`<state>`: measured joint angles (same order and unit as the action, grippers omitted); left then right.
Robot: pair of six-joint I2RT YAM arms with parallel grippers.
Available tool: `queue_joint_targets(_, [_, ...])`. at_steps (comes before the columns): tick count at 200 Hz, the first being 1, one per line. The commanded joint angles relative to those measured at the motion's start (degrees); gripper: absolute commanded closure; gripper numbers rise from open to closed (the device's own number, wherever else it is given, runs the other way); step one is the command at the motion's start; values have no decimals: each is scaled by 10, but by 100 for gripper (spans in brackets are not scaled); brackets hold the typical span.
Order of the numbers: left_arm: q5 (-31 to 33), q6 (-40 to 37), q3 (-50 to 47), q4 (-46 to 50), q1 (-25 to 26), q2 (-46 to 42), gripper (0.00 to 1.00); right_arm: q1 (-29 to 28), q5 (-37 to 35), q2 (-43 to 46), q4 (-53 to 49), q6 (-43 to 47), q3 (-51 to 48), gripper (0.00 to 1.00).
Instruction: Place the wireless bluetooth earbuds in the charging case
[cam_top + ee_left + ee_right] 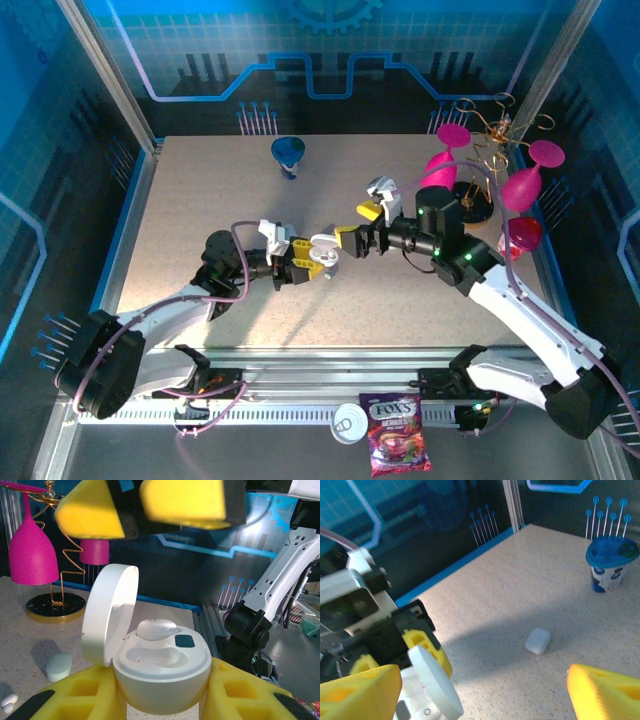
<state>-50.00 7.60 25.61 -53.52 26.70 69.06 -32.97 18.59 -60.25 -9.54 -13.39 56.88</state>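
Note:
My left gripper [162,692] is shut on the white charging case [162,672], its yellow fingers [82,692] pressing both sides. The lid [107,612] stands open to the left. One white earbud [156,629] sits in the far socket; the near socket [152,656] is empty. My right gripper [352,238] hangs open just above and right of the case [322,250], nothing between its yellow fingers [185,502]. In the right wrist view the right gripper [484,682] is open over the lid [432,682]. A tiny white earbud [7,702] lies on the table.
A small closed white case [538,640] rests on the table past the held one. A blue cup [289,153] stands at the back. Pink glasses on a gold stand [490,170] crowd the back right. A candy bag [397,445] lies beyond the front rail.

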Motion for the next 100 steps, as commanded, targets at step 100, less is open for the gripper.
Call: queue_joint_targets(100, [-6,-13,-15,-2,3,-44,72,58,-208,-240,-107,-54,90,16])
